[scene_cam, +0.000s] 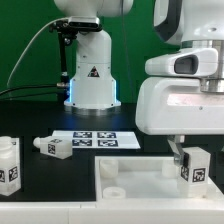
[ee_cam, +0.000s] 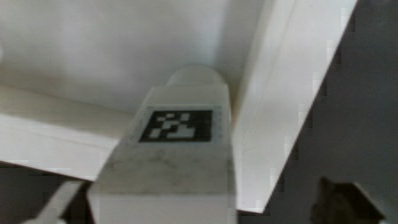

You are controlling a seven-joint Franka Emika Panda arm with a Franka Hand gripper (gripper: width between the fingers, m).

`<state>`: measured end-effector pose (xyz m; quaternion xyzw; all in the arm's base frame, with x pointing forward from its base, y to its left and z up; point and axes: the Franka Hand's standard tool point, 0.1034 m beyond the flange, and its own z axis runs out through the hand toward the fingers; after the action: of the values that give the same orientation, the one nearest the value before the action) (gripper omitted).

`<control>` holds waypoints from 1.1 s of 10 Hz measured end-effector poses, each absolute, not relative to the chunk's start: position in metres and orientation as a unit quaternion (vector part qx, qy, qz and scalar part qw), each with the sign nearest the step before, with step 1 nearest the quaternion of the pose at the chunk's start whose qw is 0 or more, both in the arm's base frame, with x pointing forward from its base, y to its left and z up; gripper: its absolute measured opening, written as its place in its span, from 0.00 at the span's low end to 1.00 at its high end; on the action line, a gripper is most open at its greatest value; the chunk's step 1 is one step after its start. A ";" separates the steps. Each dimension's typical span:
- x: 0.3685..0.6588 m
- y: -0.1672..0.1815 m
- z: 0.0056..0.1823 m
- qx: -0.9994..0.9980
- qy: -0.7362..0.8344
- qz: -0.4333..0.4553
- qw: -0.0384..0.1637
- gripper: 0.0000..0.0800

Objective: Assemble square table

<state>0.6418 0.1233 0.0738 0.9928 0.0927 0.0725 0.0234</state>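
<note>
The square table's white slab [scene_cam: 140,185] lies at the front, rim up, with round corner sockets. One white leg [scene_cam: 197,168] with a black-and-white tag stands on the slab's corner at the exterior view's right. My gripper [scene_cam: 190,160] hangs over this leg, one finger [scene_cam: 175,152] beside it. In the wrist view the tagged leg [ee_cam: 175,130] stands between the jaws, close to the left one, over the slab's rim [ee_cam: 270,80]. A gap shows between the leg and the dark finger [ee_cam: 356,200], so the gripper [ee_cam: 199,216] is open around it. Two more legs, one upright [scene_cam: 8,166] and one lying [scene_cam: 55,148], rest on the table at the exterior view's left.
The marker board [scene_cam: 98,140] lies flat behind the slab. The robot's white base [scene_cam: 90,80] stands at the back with cables running to it. The black table's front edge runs just below the slab.
</note>
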 end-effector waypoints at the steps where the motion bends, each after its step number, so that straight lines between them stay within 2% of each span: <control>1: 0.643 0.120 0.074 0.996 0.046 0.074 0.021 0.48; 2: 0.643 0.118 0.074 0.997 0.004 0.075 0.019 0.35; 6: 0.643 0.113 0.073 0.974 -0.211 0.087 0.010 0.36; 8: 0.644 0.104 0.074 0.928 -0.366 0.066 -0.024 0.36; 11: 0.643 0.105 0.074 0.893 -0.446 0.061 -0.024 0.36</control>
<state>0.6434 0.1046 0.0735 0.8929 -0.4455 0.0612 -0.0235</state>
